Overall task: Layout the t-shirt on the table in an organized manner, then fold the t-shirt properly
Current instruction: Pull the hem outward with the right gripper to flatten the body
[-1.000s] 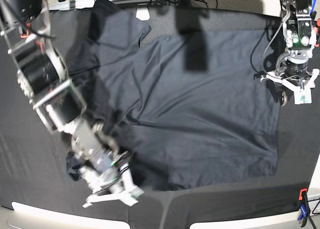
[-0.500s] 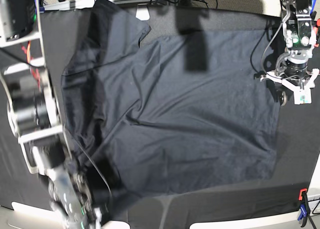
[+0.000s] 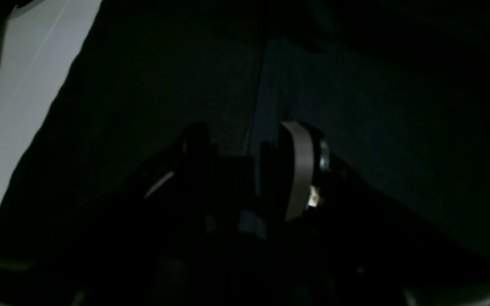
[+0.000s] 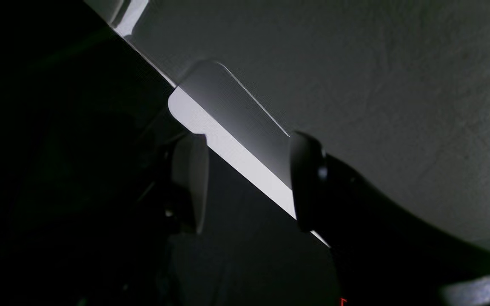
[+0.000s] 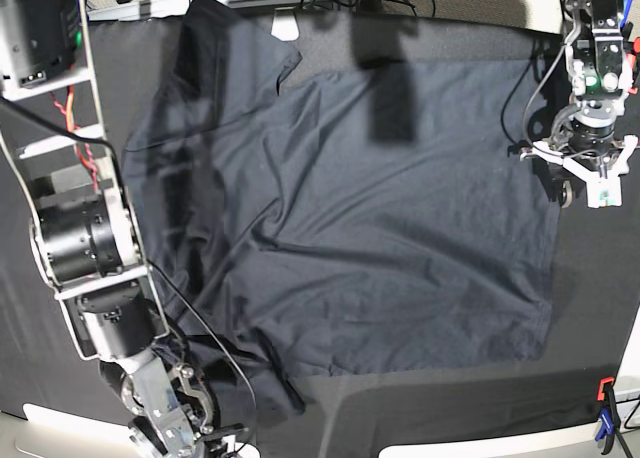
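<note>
the t-shirt (image 5: pixel 350 228) lies spread across the counter (image 5: pixel 600 308), visible whole only from the base view. the right wrist view shows the right hand (image 4: pixel 245 182) spread, empty, over the counter's pale edge. the left hand (image 3: pixel 249 165) is parted at the shirt's border.

The t-shirt (image 5: pixel 370 218) is a plain dark charcoal-navy, faintly shiny, with no print showing. Under it the counter (image 5: pixel 590 308) wears matte black cloth, with pale edges at the bottom of the frame. A red and blue clamp (image 5: pixel 606 413) sits at the lower right corner. The arm at the left (image 5: pixel 85 238) is black and silver with red wires; the arm at the upper right (image 5: pixel 592 98) is black with white parts and a green light.
</note>
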Available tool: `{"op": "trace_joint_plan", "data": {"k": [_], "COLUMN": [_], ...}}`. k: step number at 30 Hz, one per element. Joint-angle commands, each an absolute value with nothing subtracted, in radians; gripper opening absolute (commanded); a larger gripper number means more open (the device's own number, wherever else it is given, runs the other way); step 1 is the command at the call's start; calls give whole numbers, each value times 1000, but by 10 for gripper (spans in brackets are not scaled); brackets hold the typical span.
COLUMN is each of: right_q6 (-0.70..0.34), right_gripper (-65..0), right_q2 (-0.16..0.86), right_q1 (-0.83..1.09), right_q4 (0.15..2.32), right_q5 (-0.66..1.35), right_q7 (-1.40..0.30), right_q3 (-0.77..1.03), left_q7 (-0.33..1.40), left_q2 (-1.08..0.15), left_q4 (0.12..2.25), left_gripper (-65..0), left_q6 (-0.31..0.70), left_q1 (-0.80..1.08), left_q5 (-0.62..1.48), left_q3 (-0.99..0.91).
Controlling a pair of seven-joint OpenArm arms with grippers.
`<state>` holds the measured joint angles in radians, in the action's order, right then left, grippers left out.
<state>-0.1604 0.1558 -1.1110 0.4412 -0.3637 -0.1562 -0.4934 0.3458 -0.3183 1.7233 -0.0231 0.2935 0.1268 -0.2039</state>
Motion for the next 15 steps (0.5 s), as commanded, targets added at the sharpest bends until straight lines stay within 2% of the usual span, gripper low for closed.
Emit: {"op": "trace_joint_plan", "data": {"k": [1, 6, 9, 15], "right_q6": [-142, -142, -142, -143], "right_gripper": [-351, -352, -353, -353], "right_q2": [160, 161, 161, 181], "right_q1": [-1161, -1161, -1161, -1131], "right_q4": [458, 458, 458, 488], "right_q5": [-362, -205, -101, -75], "right_q7": [-135, -143, -245, -354], "right_q3": [-489, -489, -489, -489], "left_q7": [326, 326, 329, 327], "left_q2": [-330, -330, -330, -329], "left_q4": [1742, 1742, 1742, 1742], "left_gripper": [-401, -401, -401, -401], "left_q6": [-26, -26, -26, -26], "left_q1": [286, 286, 287, 304], "left_q5": [124, 124, 124, 123], "left_q3": [-209, -209, -209, -209]}}
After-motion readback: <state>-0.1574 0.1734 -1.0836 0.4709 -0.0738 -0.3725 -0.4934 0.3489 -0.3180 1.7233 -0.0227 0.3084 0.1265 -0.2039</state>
